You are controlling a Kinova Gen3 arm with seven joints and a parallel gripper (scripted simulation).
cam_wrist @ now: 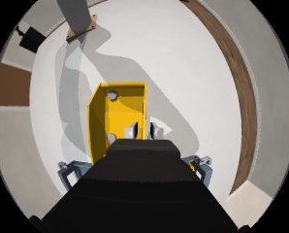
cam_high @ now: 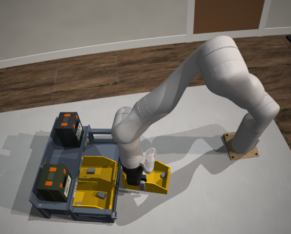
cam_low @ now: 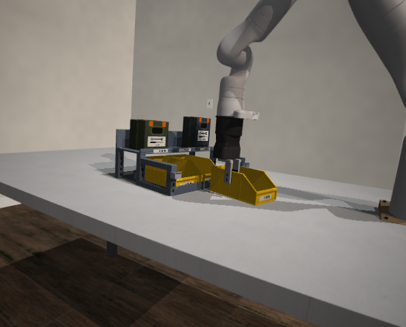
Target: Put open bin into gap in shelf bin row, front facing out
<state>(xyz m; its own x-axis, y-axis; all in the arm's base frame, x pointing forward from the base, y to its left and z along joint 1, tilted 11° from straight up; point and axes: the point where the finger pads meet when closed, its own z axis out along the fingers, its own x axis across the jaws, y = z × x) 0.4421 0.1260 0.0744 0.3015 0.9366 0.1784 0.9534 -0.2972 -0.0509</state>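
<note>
Plainly, gripper [cam_high: 143,182] [cam_low: 231,176] [cam_wrist: 144,127] stood part-open, fingers astride one side wall of open yellow bin [cam_high: 156,180] [cam_low: 236,183] [cam_wrist: 122,117], not clamped on it; bin sat upright on table [cam_high: 191,206] [cam_low: 266,242] [cam_wrist: 183,87], just before shelf [cam_high: 92,217] [cam_low: 193,187] [cam_wrist: 208,177], low front turned away from shelf, grey parts [cam_high: 163,174] [cam_wrist: 112,94] inside; gap beside shelved yellow bins [cam_high: 92,187] [cam_low: 155,175] stood unfilled

The shelf [cam_high: 70,210] [cam_low: 138,172] has an open bay beside the two yellow bins [cam_high: 96,176] [cam_low: 185,169]. Above that row, the low upper board [cam_high: 62,157] [cam_low: 178,151] limits height, and a raised front lip [cam_low: 191,187] crosses the entry.
</note>
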